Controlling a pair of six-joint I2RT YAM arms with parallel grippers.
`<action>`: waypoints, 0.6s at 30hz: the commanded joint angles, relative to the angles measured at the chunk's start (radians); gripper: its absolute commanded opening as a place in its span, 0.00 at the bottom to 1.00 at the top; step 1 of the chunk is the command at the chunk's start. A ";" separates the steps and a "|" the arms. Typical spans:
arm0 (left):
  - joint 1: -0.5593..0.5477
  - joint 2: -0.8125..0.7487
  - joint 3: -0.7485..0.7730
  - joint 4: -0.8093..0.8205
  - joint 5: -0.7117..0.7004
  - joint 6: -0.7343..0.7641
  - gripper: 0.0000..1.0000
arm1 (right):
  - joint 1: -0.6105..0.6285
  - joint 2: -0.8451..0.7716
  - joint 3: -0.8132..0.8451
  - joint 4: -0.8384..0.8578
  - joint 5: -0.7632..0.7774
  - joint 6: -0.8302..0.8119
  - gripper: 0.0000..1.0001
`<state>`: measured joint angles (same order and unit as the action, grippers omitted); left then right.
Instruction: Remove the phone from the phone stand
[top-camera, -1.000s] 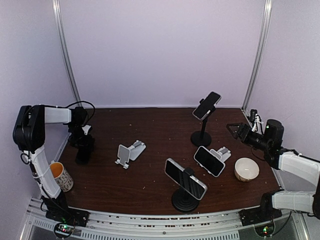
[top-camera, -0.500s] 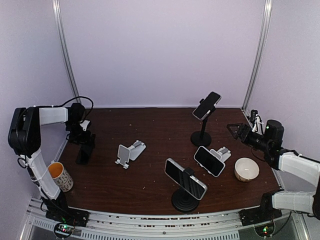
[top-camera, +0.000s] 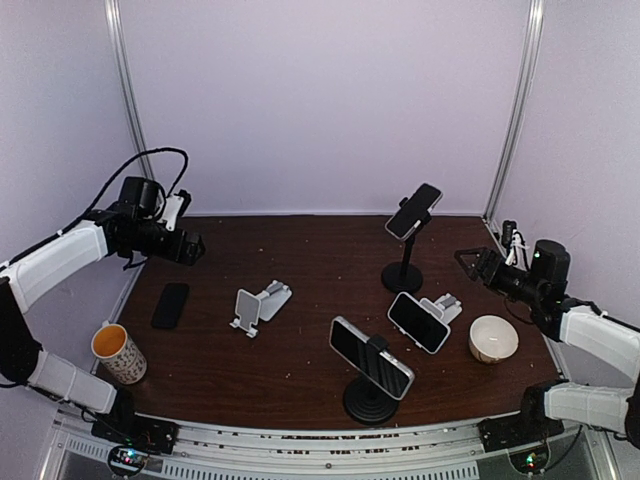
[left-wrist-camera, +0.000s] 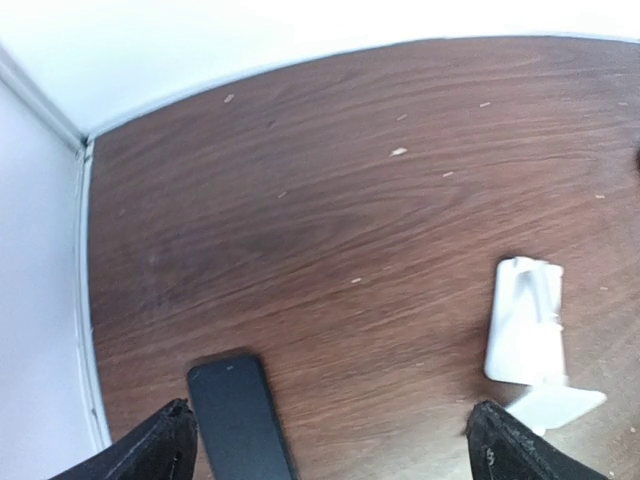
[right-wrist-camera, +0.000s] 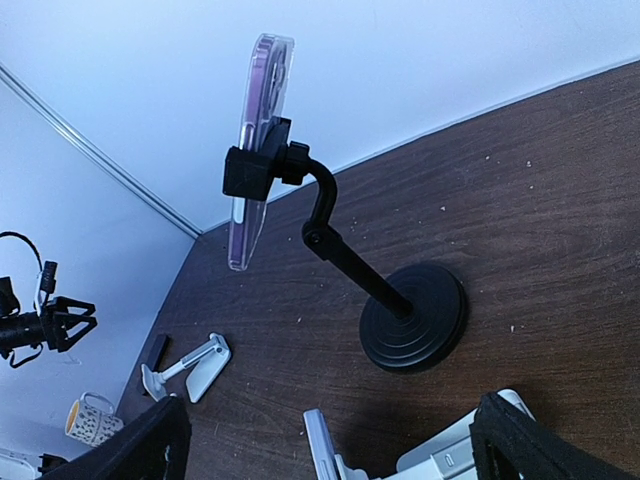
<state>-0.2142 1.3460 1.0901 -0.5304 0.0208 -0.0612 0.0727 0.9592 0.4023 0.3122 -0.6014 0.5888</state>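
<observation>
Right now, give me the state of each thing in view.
left gripper: open, empty
right gripper: open, empty
black phone: lying flat, off any stand
white folding stand: empty
tall black stand: occupied
round-base stand: occupied
small white stand: occupied
bowl: upright
mug: upright

The fingers of the left gripper (left-wrist-camera: 330, 455) are spread wide above the brown table (left-wrist-camera: 330, 200). A black phone (left-wrist-camera: 238, 415) is laid flat just beside one fingertip (left-wrist-camera: 160, 452). A white stand (left-wrist-camera: 527, 330) is seen near the other.
</observation>
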 joint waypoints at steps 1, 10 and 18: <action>-0.065 -0.064 -0.039 0.084 0.059 -0.014 0.98 | 0.006 -0.023 0.033 -0.033 0.005 -0.020 1.00; -0.251 -0.062 -0.166 0.193 0.073 -0.053 0.98 | 0.020 0.023 0.072 -0.033 -0.029 -0.008 1.00; -0.344 0.022 -0.214 0.274 0.031 -0.101 0.98 | 0.041 0.038 0.074 -0.027 -0.037 -0.009 1.00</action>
<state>-0.5331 1.3285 0.8970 -0.3634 0.0669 -0.1226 0.1032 0.9932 0.4530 0.2729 -0.6239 0.5800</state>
